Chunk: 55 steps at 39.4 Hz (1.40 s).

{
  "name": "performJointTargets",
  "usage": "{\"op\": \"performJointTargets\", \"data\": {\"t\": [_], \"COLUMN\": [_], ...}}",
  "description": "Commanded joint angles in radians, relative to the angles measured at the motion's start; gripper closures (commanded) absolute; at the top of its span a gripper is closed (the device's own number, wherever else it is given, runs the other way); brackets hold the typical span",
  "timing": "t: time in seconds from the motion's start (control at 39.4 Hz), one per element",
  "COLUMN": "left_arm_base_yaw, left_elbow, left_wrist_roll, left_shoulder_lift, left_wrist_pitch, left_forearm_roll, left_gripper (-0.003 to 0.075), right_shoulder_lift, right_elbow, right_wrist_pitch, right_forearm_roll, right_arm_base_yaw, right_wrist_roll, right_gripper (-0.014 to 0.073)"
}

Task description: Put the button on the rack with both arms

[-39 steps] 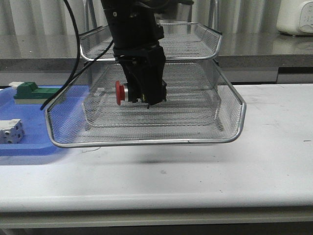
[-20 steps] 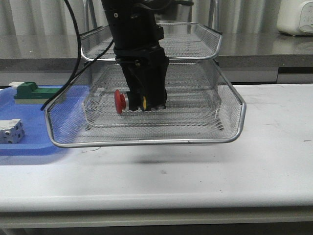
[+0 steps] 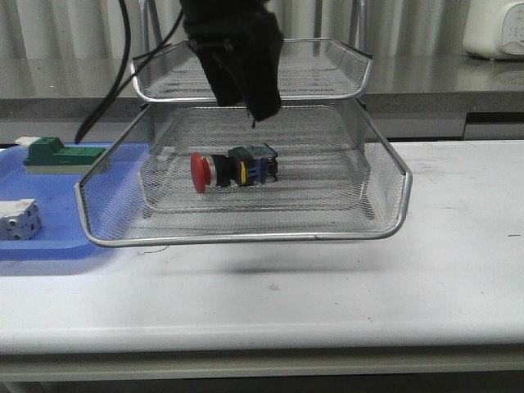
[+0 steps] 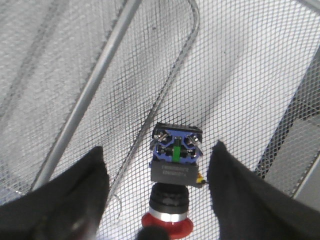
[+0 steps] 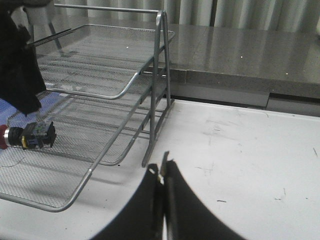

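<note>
From the front, the button (image 3: 233,169) lies on its side in the rack's (image 3: 246,237) lower tray, red head leftward (black and blue body, yellow band). The left claw (image 3: 246,86) hangs above it, apart. In the left wrist view its fingers (image 4: 65,195) stand wide, empty. In the right wrist view the right claw (image 5: 162,175) is pressed closed over the worktop (image 5: 240,150).

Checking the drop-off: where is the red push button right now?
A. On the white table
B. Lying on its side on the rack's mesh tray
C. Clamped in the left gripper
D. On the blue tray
B. The button lies on the rack mesh, the open left gripper above it.
</note>
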Motion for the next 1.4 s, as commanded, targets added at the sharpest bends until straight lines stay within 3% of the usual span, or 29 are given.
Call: {"op": "performJointTargets", "data": {"t": [0.0,0.1,0.23,0.43,0.66,0.97,1.24,1.37], "left_arm_base_yaw": [-0.003,-0.003,0.007,0.077,0.228,0.39,0.41,0.41], "left_elbow": [-0.024,0.016,0.095,0.251,0.49,0.873,1.247,1.38], "left_wrist_roll": [-0.044,-0.07,-0.102,-0.171,-0.281,-0.315,-0.315,-0.315], "left_shoulder_lift": [-0.113,-0.166,-0.232,-0.351,-0.534,-0.849,-1.229,-1.432], "left_wrist_pitch": [0.051,0.051,0.051,0.007,-0.15,-0.421,-0.723,-0.775], "left_forearm_roll": [-0.002,0.038,0.082,0.071,0.071,0.054,0.045,0.041], "left_gripper": [0.0461,0.0612,0.0739,0.0739,0.0739,0.0739,0.0739,0.0739], "right_shoulder_lift": [0.007,0.007,0.007,0.007,0.007,0.007,0.007,0.007], "right_elbow": [-0.027,-0.027,-0.027,-0.027,-0.027,-0.027,-0.027,-0.027], "right_wrist_pitch": [-0.086,-0.086,-0.086,-0.086,-0.086,-0.086,-0.086,-0.086], "right_forearm_roll": [0.006,0.006,0.006,0.006,0.006,0.006,0.006,0.006], "right_arm_base_yaw": [-0.004,-0.004,-0.004,-0.004,-0.004,-0.004,-0.004,-0.004], "right_wrist_roll": [-0.003,-0.003,-0.003,-0.003,-0.003,-0.003,-0.003,-0.003], "right_gripper": [0.0704,0.0704,0.0704,0.0704,0.0704,0.0704,0.0704,0.0704]}}
